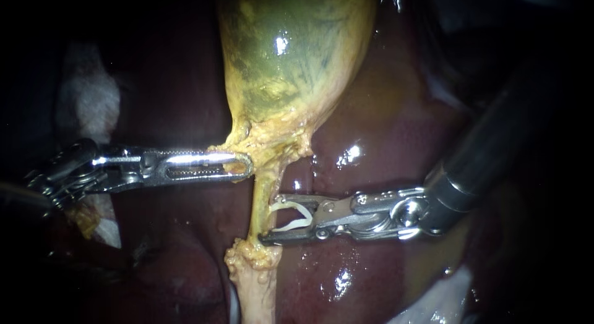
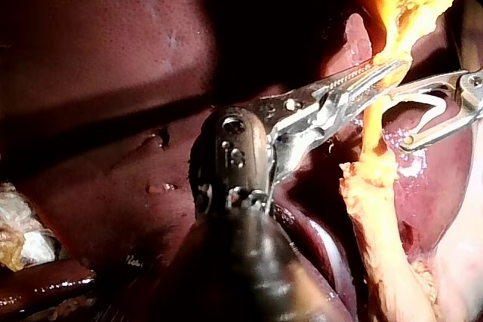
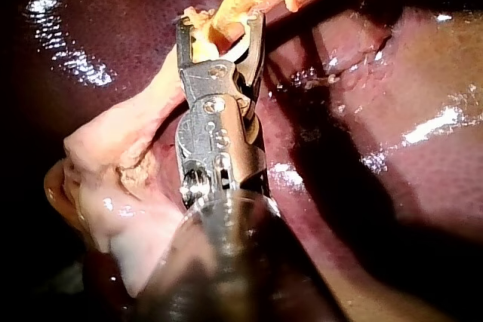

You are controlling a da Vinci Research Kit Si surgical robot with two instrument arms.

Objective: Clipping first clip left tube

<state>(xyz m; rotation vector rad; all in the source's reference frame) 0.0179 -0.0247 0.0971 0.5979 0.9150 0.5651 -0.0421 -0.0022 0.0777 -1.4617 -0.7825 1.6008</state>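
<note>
In the endoscope view the gallbladder (image 1: 291,58) is hanging down from the top centre over the dark liver (image 1: 383,132). The tube (image 1: 261,200) is running from its neck straight down toward the bottom edge, so its long axis is vertical in the frame. The left tool (image 1: 238,165) is reaching in level from the left. Its jaws are clenched on the yellow tissue at the gallbladder's neck, just above the tube. The right tool (image 1: 268,221) is coming in from the right, crossing the tube nearly at right angles, with its jaws spread and their tips reaching the tube. It is carrying an unclosed white clip (image 1: 300,216) seated between its jaws. Only one tube is showing clearly, so I cannot tell whether it is the left one.

In the left wrist view the left tool (image 2: 381,73) is gripping the tissue ahead of it. The tube (image 2: 371,130) is dropping away under its tip, into the spread jaws of the right tool (image 2: 398,120).

In the right wrist view the right tool (image 3: 220,24) is straddling the tube (image 3: 226,5), one jaw on each side. Closing should need only a squeeze.

The letters "is" are legible on the left tool's wrist.
</note>
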